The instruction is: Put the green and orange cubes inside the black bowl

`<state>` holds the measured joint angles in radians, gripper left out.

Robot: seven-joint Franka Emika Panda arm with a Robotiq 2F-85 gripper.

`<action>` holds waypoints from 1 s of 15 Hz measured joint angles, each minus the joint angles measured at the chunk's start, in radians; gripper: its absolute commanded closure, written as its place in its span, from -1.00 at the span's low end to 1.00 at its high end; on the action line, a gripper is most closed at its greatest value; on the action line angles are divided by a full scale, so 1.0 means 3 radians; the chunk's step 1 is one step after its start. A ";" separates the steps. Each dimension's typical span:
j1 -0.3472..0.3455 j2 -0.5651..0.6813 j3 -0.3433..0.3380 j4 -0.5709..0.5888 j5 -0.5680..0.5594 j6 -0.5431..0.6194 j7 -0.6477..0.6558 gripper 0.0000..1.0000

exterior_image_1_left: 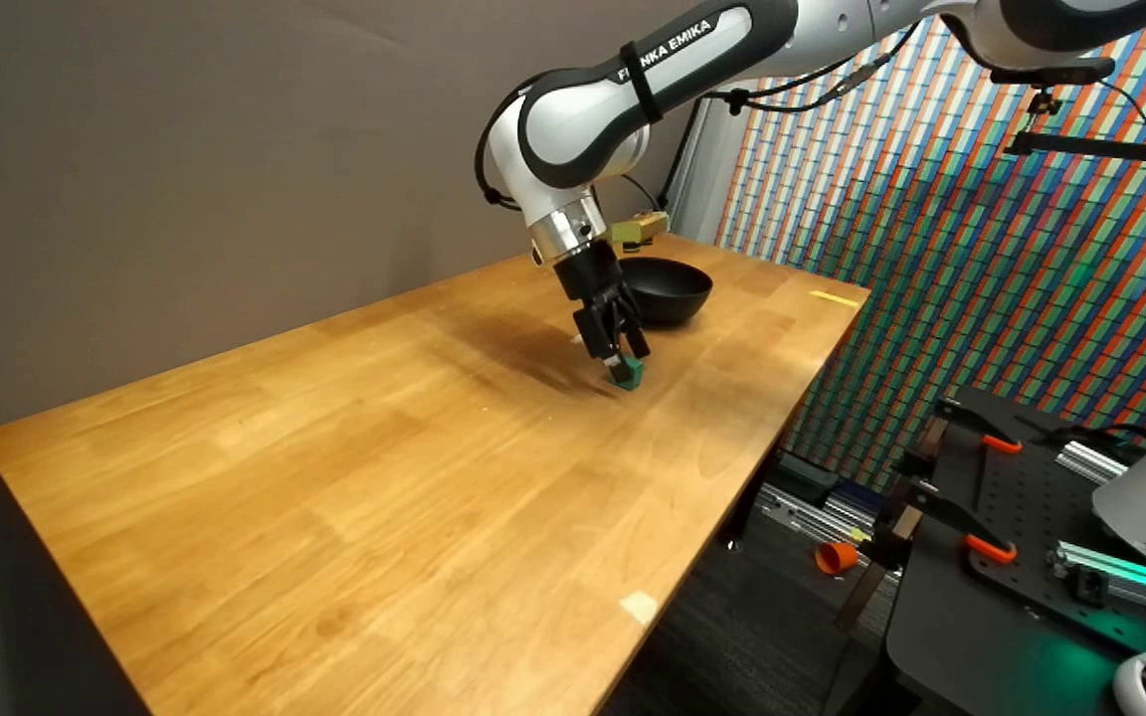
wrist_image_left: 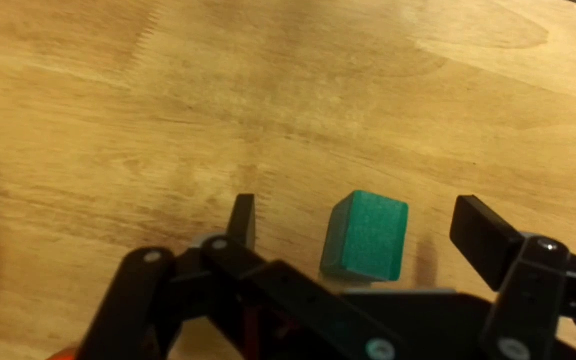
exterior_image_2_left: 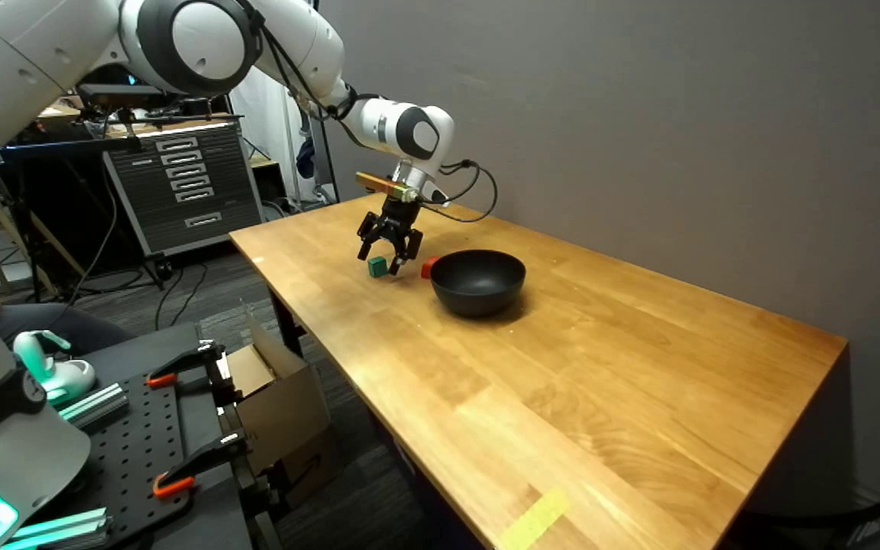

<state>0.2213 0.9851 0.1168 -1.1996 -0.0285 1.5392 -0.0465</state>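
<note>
The green cube (wrist_image_left: 375,237) sits on the wooden table between the spread fingers of my gripper (wrist_image_left: 357,220) in the wrist view, with gaps on both sides. The green cube also shows in both exterior views (exterior_image_1_left: 632,376) (exterior_image_2_left: 377,266). My gripper (exterior_image_2_left: 380,260) is open, tilted and low over the table, with its fingertips around the cube. The orange cube (exterior_image_2_left: 429,266), reddish in hue, lies beside the black bowl (exterior_image_2_left: 478,284), partly hidden by it. A sliver of the orange cube (wrist_image_left: 63,354) shows at the wrist view's bottom edge. The bowl (exterior_image_1_left: 668,290) stands upright just behind the gripper in an exterior view.
The wooden table (exterior_image_1_left: 334,477) runs along a grey wall (exterior_image_2_left: 638,153). Yellow tape (exterior_image_2_left: 535,521) marks the tabletop near an edge. The robot's base stands on a separate black table (exterior_image_2_left: 142,428) with clamps, across a gap with a cardboard box (exterior_image_2_left: 279,405).
</note>
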 measured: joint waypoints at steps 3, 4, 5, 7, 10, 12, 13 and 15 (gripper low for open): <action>0.0002 0.0074 -0.0006 0.0063 -0.0021 -0.0001 0.0024 0.02; 0.0004 0.0087 -0.0010 0.0087 -0.0032 -0.0011 0.0038 0.19; 0.0004 0.0092 -0.0017 0.0111 -0.0037 -0.0022 0.0046 0.33; 0.0004 0.0104 -0.0020 0.0152 -0.0037 -0.0041 0.0057 0.65; 0.0018 0.0115 -0.0022 0.0204 -0.0039 -0.0089 0.0088 0.85; 0.0023 0.0110 -0.0024 0.0266 -0.0039 -0.0161 0.0133 0.85; 0.0023 0.0099 -0.0033 0.0309 -0.0039 -0.0236 0.0157 0.85; 0.0023 0.0030 -0.0085 0.0373 -0.0057 -0.0403 0.0234 0.85</action>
<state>0.2281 0.9943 0.0914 -1.0876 -0.0457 1.4182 0.0238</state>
